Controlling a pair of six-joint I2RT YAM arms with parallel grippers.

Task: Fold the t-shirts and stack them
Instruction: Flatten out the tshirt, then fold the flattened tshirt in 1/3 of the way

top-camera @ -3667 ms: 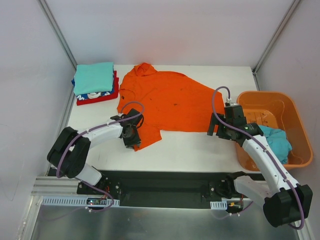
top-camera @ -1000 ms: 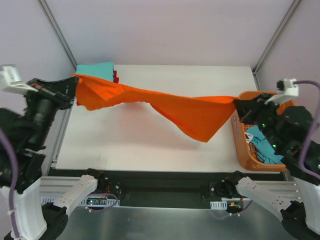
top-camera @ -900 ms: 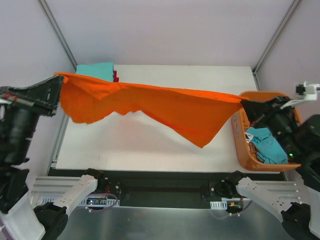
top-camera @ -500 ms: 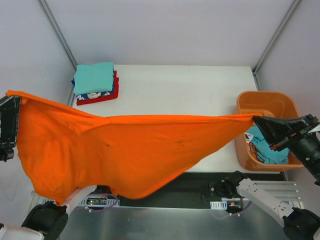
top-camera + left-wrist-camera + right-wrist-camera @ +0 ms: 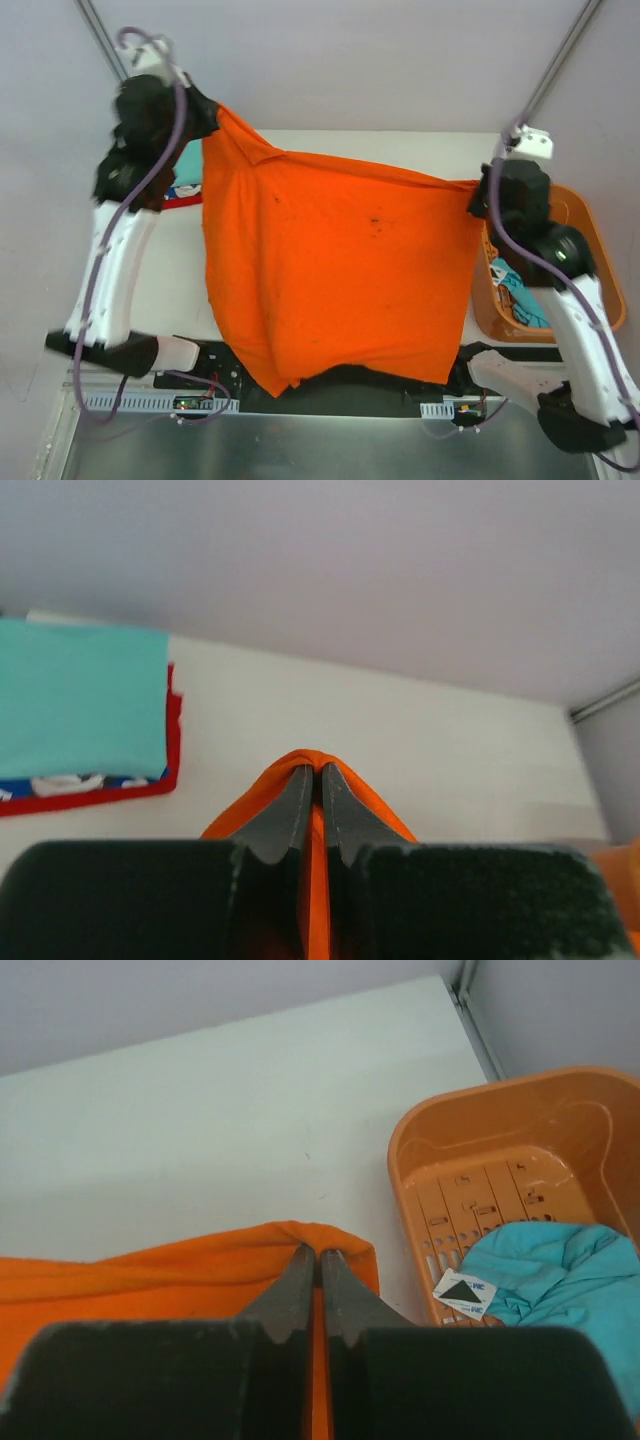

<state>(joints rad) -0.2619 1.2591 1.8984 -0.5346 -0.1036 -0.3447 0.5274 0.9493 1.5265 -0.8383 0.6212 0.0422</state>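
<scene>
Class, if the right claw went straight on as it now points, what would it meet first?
Probably the bare white table, past the orange t-shirt that the right claw pinches; the basket lies off to the side.

A: How do our arms stand?
B: We have both raised high and spread wide, the left arm [image 5: 115, 250] stretched up and the right arm [image 5: 580, 310] bent at its elbow.
A: And our pincers?
B: Our left pincer [image 5: 312, 770] and right pincer [image 5: 318, 1252] each pinch a fold of the orange t-shirt [image 5: 330, 270].
</scene>
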